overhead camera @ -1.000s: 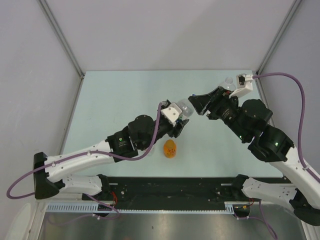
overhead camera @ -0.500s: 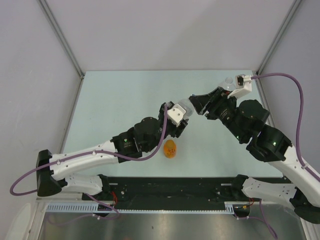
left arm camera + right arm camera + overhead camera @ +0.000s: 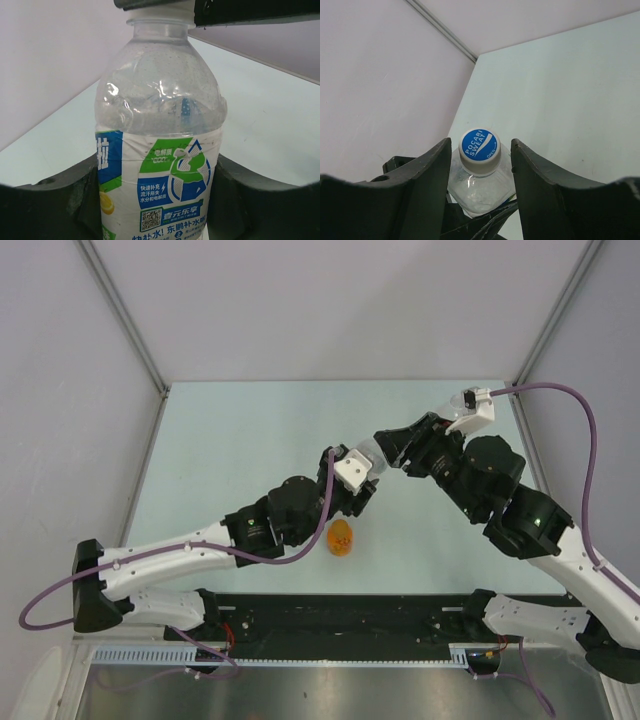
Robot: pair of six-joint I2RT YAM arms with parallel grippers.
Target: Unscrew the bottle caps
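I judge the job to be at an early stage, since no loose cap shows anywhere in these views. My left claw (image 3: 157, 200) is closed on the clear plastic bottle with the blue-and-green label (image 3: 160, 150), one jaw pressed against each side of the label band, and holds it upright. The bottle sits between my two arms over the middle of the pale green counter (image 3: 250, 430); I cannot tell whether its base rests on the surface or hangs above it. Its white screw cap with the blue printed top (image 3: 479, 145) is still seated on the neck. My right claw (image 3: 481, 144) straddles that cap with one jaw on each side, and in the right wrist view a sliver of gap shows on both sides. So I read the claw as part open and gripping nothing, lined up to close. What this bottle needs next, as I judge it, is to pinch the cap, twist it off while my left claw keeps the body from turning, and set it down. A small orange bottle (image 3: 340, 537) stands on the counter just beside my left forearm, apart from both claws, too small from above to tell whether its cap is on. Another clear bottle shows behind my right claw, but I cannot say how many are left.
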